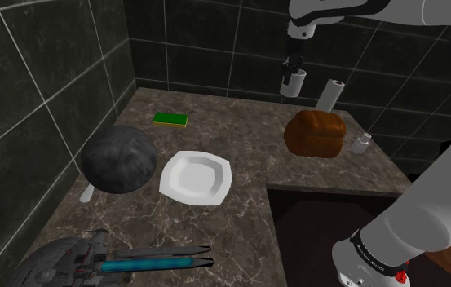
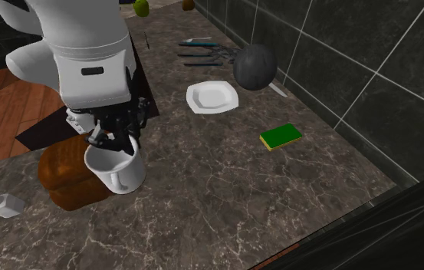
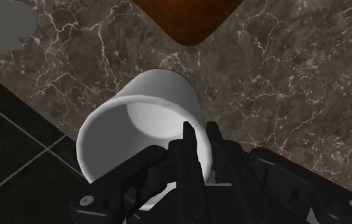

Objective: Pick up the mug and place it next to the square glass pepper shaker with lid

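1. Done: my end effector clasps the mug by its rim, clear of the worktop.
2. Left: I set it beside the pepper shaker, at 4 o'clock from it in the shoulder view.

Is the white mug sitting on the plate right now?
No, the gripper clasps the mug by its rim beside the brown loaf, while the white plate lies bare well apart from it.
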{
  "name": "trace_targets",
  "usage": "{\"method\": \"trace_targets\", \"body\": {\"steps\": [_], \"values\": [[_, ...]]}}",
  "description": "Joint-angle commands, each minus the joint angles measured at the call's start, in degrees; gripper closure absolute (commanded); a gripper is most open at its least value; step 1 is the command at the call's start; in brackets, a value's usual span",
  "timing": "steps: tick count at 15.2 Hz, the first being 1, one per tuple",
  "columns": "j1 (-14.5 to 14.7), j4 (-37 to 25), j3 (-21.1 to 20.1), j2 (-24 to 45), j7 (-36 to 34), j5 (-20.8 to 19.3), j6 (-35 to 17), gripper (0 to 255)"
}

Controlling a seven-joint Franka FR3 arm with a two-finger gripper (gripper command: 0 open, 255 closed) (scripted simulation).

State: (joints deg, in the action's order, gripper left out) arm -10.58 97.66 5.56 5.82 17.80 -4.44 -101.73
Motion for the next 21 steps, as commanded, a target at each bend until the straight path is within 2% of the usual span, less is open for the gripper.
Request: {"method": "trace_targets", "body": {"steps": [1, 11, 21], "values": [[-1.42, 1.49, 1.18, -1.33, 2.64, -0.10, -0.40, 255], [-8.10, 5.76, 7.39, -4.59, 15.30, -0.60, -2.55, 255], [-15.12, 3.23, 13.96, -2.20, 29.08, 0.42, -3.46, 255]]}}
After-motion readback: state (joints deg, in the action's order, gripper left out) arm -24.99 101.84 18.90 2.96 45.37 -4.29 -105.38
